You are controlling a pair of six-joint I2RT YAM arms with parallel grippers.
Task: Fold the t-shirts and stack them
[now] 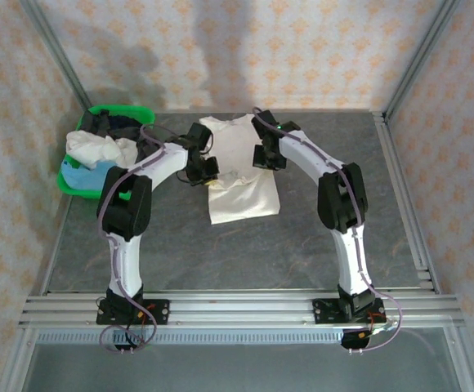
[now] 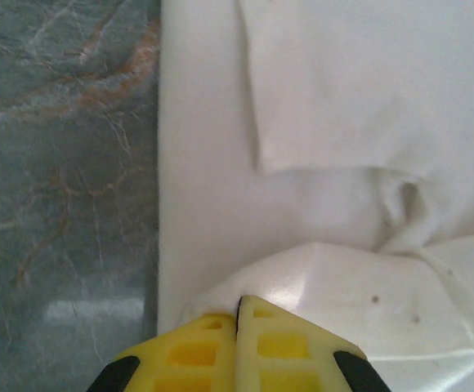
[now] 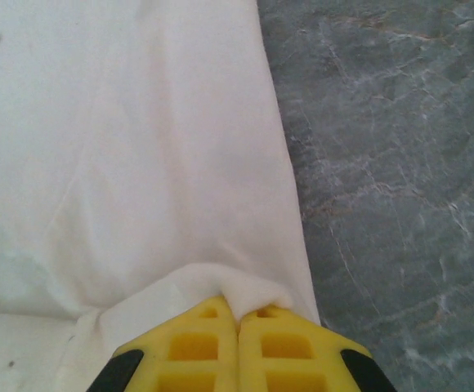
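Yellow lattice jaws of the right gripper [image 3: 239, 314] pinched a soft fold of the white t-shirt [image 3: 139, 147]; left gripper [image 2: 239, 304] pinched its glossy crease, veined grey table [image 2: 57, 163] leftward.

Four t-shirts [image 1: 241, 175]; one basket [image 1: 67, 184]; two arms [image 1: 127, 204].

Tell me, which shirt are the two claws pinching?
The white t-shirt partly folded mid-table: the left gripper and right gripper each pinch an edge. The other shirts lie bunched in the green basket.
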